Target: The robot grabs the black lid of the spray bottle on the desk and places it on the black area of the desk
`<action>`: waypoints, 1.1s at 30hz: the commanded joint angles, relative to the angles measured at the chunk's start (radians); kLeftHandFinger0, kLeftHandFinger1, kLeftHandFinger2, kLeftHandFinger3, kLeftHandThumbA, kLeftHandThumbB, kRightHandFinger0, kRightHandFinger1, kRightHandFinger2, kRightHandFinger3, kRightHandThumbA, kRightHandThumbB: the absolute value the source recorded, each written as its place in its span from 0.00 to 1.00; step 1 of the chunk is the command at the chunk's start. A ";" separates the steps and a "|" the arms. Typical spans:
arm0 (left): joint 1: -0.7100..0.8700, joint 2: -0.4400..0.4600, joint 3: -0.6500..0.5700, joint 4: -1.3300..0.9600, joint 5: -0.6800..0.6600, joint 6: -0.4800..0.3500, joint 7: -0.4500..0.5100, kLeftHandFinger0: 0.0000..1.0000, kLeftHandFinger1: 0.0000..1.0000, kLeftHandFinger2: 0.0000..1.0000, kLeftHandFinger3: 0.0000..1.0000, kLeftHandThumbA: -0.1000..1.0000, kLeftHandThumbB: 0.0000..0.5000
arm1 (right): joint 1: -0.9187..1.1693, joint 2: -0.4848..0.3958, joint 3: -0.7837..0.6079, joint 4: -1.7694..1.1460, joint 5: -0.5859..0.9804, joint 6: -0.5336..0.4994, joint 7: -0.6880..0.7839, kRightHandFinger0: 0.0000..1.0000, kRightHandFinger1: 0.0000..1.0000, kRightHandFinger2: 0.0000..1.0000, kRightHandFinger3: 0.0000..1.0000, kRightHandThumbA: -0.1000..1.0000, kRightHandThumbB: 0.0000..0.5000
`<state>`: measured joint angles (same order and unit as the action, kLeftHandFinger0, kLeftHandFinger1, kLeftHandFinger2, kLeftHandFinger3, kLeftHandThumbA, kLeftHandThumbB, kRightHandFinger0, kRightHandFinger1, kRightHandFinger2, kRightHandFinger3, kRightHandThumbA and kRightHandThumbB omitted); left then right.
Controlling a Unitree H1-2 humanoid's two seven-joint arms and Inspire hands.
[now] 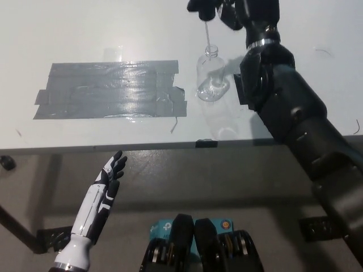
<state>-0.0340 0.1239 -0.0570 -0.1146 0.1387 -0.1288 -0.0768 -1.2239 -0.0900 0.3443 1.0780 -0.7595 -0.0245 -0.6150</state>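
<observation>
The black right hand (249,12) holds the black lid (203,7) up high, its thin tube (208,35) hanging over the clear bottle (212,79) on the desk (85,34) (left of the black area (108,90)). The white left hand (108,180) rests low, fingers apart.

small black clip (206,143) on my white desk's front edge | grey floor (227,187) below | teal box (161,229) beneath me

desk (85,34) bare around taped patch (108,90) — obstacle: clear bottle (211,76) beside it
</observation>
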 commanded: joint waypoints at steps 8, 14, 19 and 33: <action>-0.020 0.014 -0.002 -0.029 -0.002 -0.008 -0.009 1.00 1.00 1.00 1.00 1.00 0.09 | -0.101 -0.037 -0.145 -0.146 0.155 -0.071 -0.010 0.00 0.28 0.48 0.12 0.76 0.27; -0.017 0.014 -0.001 -0.026 -0.004 -0.013 -0.008 1.00 1.00 1.00 1.00 1.00 0.10 | -0.096 -0.063 -0.238 -0.192 0.232 -0.069 0.023 0.00 0.27 0.51 0.26 0.67 0.18; -0.014 0.012 0.000 -0.029 -0.012 -0.010 -0.009 0.99 1.00 1.00 1.00 1.00 0.09 | -0.093 -0.087 -0.296 -0.195 0.279 -0.017 0.052 0.00 0.19 0.40 0.27 0.78 0.25; -0.004 0.009 0.010 -0.030 -0.015 -0.020 0.001 0.94 1.00 1.00 1.00 1.00 0.00 | 0.024 -0.082 -0.345 -0.011 0.382 -0.064 0.066 0.01 0.14 0.35 0.17 0.65 0.20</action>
<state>-0.0407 0.1251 -0.0519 -0.1148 0.1308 -0.1275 -0.0765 -1.1908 -0.1748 0.0055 1.0246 -0.4275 -0.0581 -0.5632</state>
